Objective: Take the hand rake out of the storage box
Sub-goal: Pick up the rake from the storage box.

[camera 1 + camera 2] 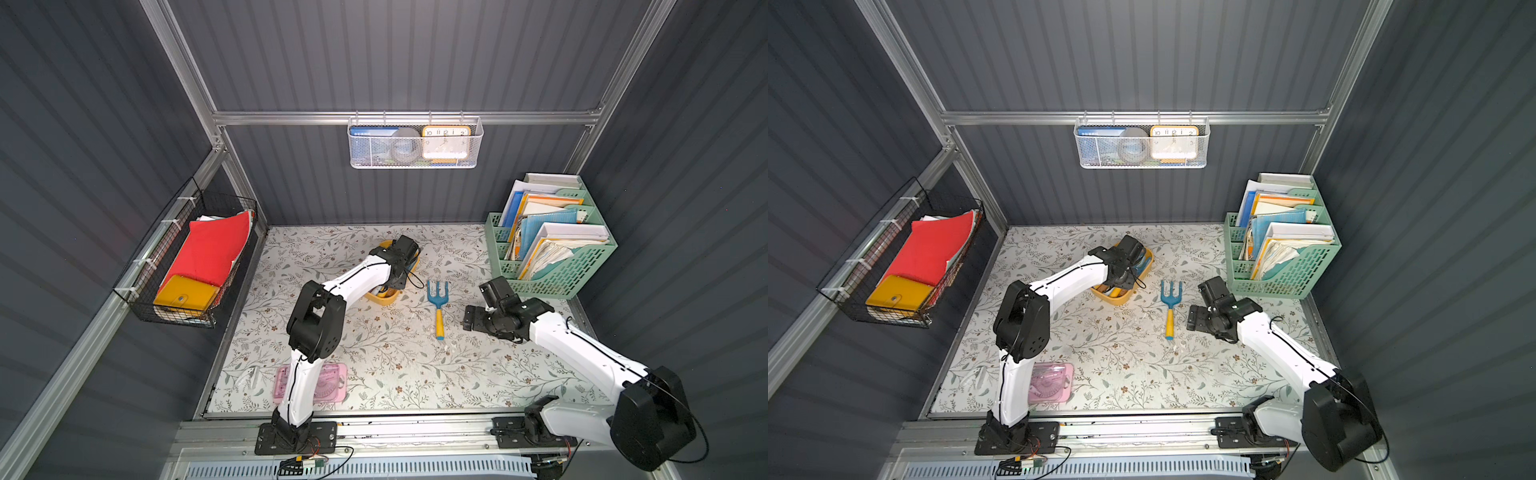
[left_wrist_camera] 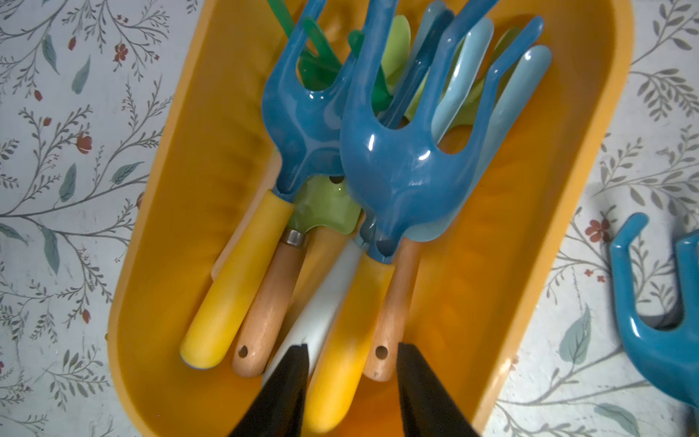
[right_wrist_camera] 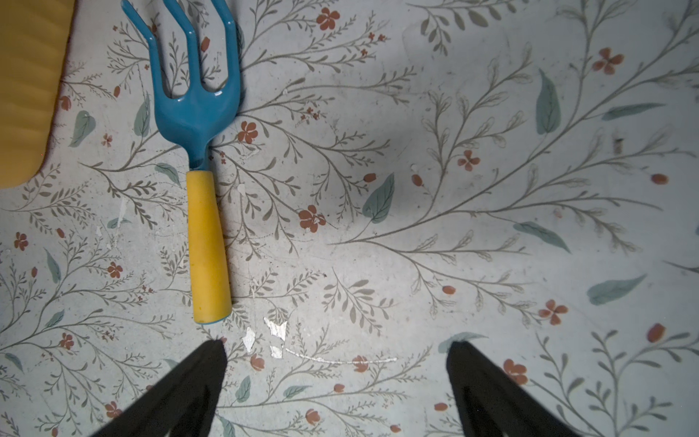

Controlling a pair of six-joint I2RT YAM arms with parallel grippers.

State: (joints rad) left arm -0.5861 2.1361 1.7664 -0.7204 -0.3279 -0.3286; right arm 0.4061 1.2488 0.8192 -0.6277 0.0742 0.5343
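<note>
My left arm (image 1: pixel 357 276) stretches forward from its base, elbow raised, wrist bent down over the storage box (image 1: pixel 384 298). My left gripper (image 2: pixel 351 346) reaches into the box. Its fingers (image 2: pixel 291 382) sit astride the yellow handle of a blue hand rake (image 2: pixel 397 178) lying on top of the other tools (image 2: pixel 272 302). I cannot tell whether they squeeze it or only straddle it. My right arm (image 1: pixel 582 353) lies low over the floral table (image 1: pixel 374 365), with the right gripper (image 3: pixel 336 343) spread wide just beside a second rake (image 3: pixel 206 234) lying flat on the table, apart from the box.
</note>
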